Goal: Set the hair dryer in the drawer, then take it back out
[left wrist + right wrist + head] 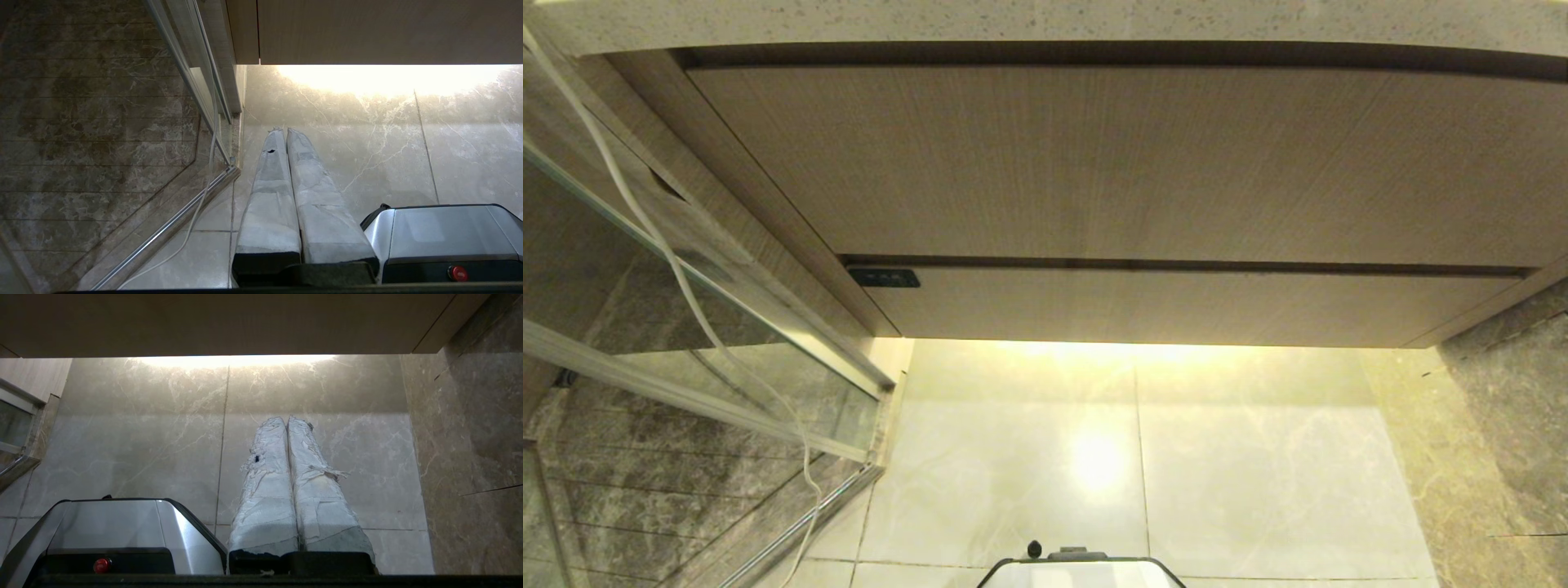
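Observation:
The hair dryer is out of view. The drawer [1176,306] is the low wood-grain front at the bottom of the vanity, and it is pushed in flush, below a taller wood-grain front [1094,163]. Neither arm shows in the head view. My left gripper [284,130] hangs over the pale floor tiles near the glass door's corner, its taped fingers pressed together and holding nothing. My right gripper [287,418] hangs the same way over the tiles on the other side of my base, shut and holding nothing. Both are well short of the cabinet.
A stone countertop [1045,20] overhangs the vanity. A glass shower door with a metal rail [686,327] stands at the left, and a white cable [678,278] hangs down along it. A dark marble wall [1503,425] closes the right. My base [1082,572] sits on glossy tiles [1094,457].

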{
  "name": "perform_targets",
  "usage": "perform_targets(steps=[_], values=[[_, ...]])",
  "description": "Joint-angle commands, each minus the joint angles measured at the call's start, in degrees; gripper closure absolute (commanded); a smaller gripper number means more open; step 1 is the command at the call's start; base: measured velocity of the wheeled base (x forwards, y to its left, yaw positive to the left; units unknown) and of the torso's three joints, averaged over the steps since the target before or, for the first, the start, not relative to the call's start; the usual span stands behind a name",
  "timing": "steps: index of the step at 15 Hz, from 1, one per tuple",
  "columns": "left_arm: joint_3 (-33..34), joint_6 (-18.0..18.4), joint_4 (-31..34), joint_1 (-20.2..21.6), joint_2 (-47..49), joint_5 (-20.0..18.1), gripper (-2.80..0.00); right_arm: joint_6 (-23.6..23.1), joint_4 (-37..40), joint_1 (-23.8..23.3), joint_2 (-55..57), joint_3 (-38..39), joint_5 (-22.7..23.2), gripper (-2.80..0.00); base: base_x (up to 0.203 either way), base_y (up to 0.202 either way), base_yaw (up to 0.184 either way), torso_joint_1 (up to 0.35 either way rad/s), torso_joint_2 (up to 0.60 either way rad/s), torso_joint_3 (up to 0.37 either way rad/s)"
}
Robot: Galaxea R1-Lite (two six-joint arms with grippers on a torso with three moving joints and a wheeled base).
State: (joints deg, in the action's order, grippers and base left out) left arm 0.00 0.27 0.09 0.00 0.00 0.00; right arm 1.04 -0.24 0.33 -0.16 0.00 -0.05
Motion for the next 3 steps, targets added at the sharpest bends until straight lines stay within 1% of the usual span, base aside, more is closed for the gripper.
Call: perform_targets(steps=[1,3], values=[[0.1,0.0,0.0,0.0,0.0,0.0,0.00,0.0,0.0,0.0,0.1,0.1,0.0,0.00,0.000,0.000,0.000,0.000,0.00,0.000],[0.0,0.0,0.0,0.0,0.0,0.0,0.00,0.2,0.0,0.0,0.1,0.1,0.0,0.00,0.000,0.000,0.000,0.000,0.00,0.000]])
